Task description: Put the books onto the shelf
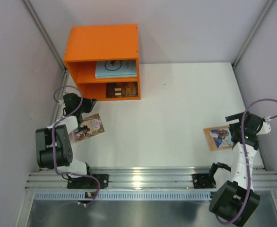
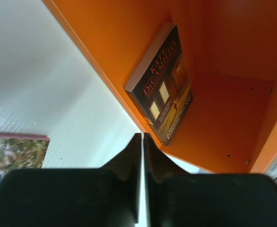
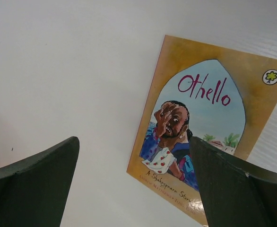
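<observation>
Orange book point(image 3: 200, 123) lies flat by the right edge of the counter point(image 1: 176, 109), top toward upper right, before the released right claw point(image 3: 134, 142). The left claw point(image 2: 142, 142) is clenched, empty, at the shelf point(image 1: 103, 40).

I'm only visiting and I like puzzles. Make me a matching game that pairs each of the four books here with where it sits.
Books:
1. pale blue book
2. dark Kate DiCamillo book
3. pinkish illustrated book
4. Othello book

Places:
A. table, right side
B. shelf, upper compartment
C. table, left side
D. shelf, lower compartment

Pairs: 1-B, 2-D, 3-C, 4-A
</observation>
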Controlling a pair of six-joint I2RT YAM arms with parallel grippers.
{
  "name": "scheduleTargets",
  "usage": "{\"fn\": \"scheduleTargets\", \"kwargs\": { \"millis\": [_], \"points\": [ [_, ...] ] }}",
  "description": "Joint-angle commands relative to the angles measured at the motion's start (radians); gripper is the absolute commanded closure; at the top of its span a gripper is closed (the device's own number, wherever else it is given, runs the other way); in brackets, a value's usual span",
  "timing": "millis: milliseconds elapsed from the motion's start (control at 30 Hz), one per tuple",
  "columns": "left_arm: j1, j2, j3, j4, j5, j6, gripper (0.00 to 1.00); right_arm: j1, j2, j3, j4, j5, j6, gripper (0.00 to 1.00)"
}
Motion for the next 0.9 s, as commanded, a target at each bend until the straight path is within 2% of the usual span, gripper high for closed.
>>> {"fn": "scheduleTargets", "kwargs": {
  "millis": [0, 33, 100, 233, 300, 433, 600, 867],
  "points": [
    [-0.005, 0.056, -0.011, 0.192, 0.061, -0.070, 0.97, -0.006, -0.023, -0.059, 0.110, -0.117, -0.020, 0.00],
    [-0.012, 0.077, 0.005, 0.186, 0.055, -0.070, 0.99, -0.007, -0.011, -0.072, 0.160, -0.162, -0.033, 0.00],
    [-0.018, 0.094, 0.025, 0.163, 0.030, -0.059, 1.00, -0.007, 0.020, -0.082, 0.161, -0.156, -0.041, 0.00],
    [-0.043, 0.120, 0.053, 0.159, 0.006, -0.044, 1.00, -0.015, 0.110, -0.067, 0.100, -0.063, -0.035, 0.00],
    [-0.057, 0.131, 0.062, 0.143, -0.016, -0.029, 1.00, -0.017, 0.083, -0.067, 0.069, 0.032, -0.011, 0.00],
    [-0.071, 0.169, 0.081, 0.129, -0.051, -0.018, 1.00, -0.020, -0.006, -0.084, 0.035, 0.091, 0.019, 0.00],
    [-0.083, 0.205, 0.102, 0.155, -0.092, -0.027, 1.00, -0.020, -0.054, -0.105, 0.067, 0.060, 0.011, 0.00],
    [-0.150, 0.265, 0.154, 0.200, -0.183, -0.065, 1.00, -0.020, -0.038, -0.127, 0.164, -0.053, 0.043, 0.00]
  ]
}}
